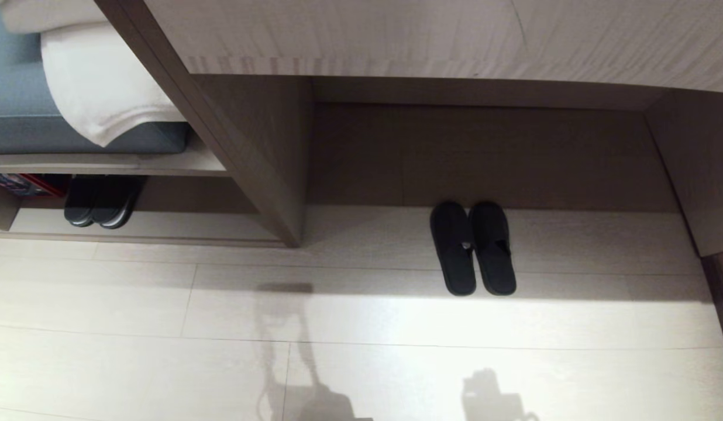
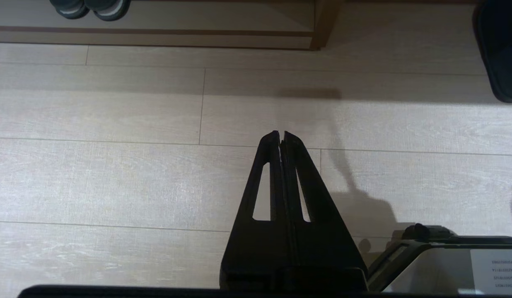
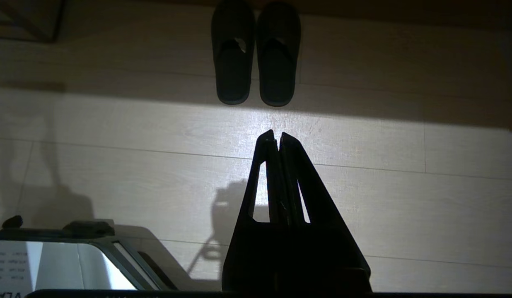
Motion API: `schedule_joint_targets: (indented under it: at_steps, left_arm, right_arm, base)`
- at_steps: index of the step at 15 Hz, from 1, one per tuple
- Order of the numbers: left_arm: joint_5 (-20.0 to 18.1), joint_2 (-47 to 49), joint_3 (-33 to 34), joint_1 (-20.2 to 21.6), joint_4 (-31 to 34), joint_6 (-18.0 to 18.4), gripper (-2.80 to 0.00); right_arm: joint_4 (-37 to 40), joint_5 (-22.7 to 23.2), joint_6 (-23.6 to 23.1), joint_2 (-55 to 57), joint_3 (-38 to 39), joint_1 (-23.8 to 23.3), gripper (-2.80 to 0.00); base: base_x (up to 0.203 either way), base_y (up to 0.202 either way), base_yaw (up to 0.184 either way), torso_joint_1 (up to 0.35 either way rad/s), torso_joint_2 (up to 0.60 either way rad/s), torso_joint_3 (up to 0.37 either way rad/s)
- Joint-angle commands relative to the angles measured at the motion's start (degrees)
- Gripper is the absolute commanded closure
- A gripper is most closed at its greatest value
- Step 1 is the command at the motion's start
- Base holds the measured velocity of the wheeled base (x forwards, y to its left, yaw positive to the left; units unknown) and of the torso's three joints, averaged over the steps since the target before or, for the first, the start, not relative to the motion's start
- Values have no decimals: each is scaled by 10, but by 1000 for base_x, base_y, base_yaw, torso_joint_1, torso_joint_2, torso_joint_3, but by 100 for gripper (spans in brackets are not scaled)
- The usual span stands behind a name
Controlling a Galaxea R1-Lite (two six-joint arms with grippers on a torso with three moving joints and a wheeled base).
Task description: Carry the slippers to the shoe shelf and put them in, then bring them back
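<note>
Ahead of the right tool [image 3: 274, 136], its tips pressed together, the slippers [image 3: 256, 54] lie side by side.

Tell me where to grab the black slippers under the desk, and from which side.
Probably pinch the touching inner edges of the slippers near the heels, coming from above on the open floor side. They lie flat, side by side, toes toward the back panel, heels nearest the robot.

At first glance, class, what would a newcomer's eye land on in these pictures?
The black slippers lie side by side on the pale floor, at the shadow's edge under the desk recess. Left of them, a second dark pair sits in the low shoe shelf. A white towel hangs over the blue cushion above.
</note>
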Motion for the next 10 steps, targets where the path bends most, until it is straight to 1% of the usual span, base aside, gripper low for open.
schedule_joint_targets:
  at_steps: [1,10]
  left_arm:
    - [0,1,0,0,1,1,0]
    - [0,0,0,0,1,1,0]
  right_arm:
    - [0,0,0,0,0,0,0]
    - [0,0,0,0,0,0,0]
  base:
    - [0,0,0,6,1,194]
    - [0,0,0,2,4,201]
